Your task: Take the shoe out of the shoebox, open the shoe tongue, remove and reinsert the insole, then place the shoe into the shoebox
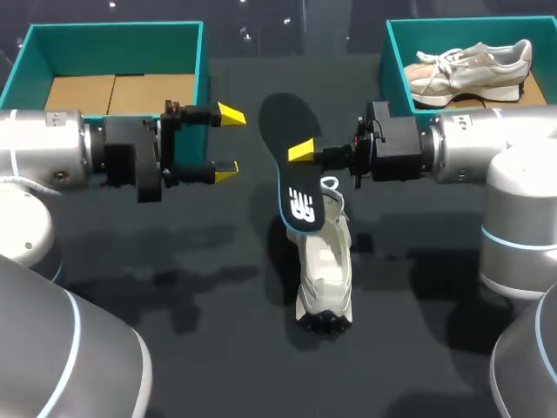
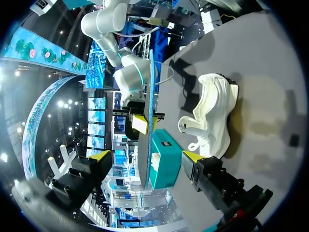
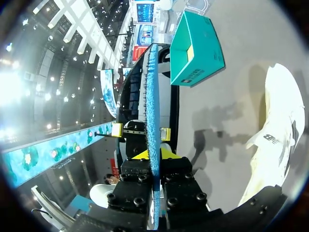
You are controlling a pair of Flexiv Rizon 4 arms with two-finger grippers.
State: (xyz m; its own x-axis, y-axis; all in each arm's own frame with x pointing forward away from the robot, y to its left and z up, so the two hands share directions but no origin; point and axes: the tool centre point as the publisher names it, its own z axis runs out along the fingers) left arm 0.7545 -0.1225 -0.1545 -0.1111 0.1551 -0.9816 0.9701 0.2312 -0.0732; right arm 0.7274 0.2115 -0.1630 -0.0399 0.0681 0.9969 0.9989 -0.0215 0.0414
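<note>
1. Head view: the insole (image 1: 291,122) is pinched along one long edge by the right hand (image 1: 303,152) and held over the middle of the counter (image 1: 218,340). It is held about level, high above the shoe (image 1: 324,261). This hold is judged to suit feeding the insole back in; insole and shoe do not touch. The shoe lies lengthwise between the middle and the near edge. The left hand (image 1: 228,142) is spread, with nothing in it, just beside the insole on the left-edge side, probably to steady or take it. The left shoebox (image 1: 113,39) at the far left corner shows only cardboard and is likely where the shoe goes. The right shoebox (image 1: 396,61) at the far right corner holds a second shoe (image 1: 470,65).

2. Left wrist view: the left hand (image 2: 145,158) is seen spread wide. The insole (image 2: 150,96) is presented edge-on ahead of the gap, carried by the right hand (image 2: 141,123). The shoe (image 2: 212,111) rests on the counter beside it.

3. Right wrist view: the right hand (image 3: 153,155) is pressed onto the insole (image 3: 152,96) from both sides. The left hand (image 3: 141,131) is seen open beyond it, the shoe (image 3: 280,121) off to one side, and the left shoebox (image 3: 195,48) farther on.
</note>
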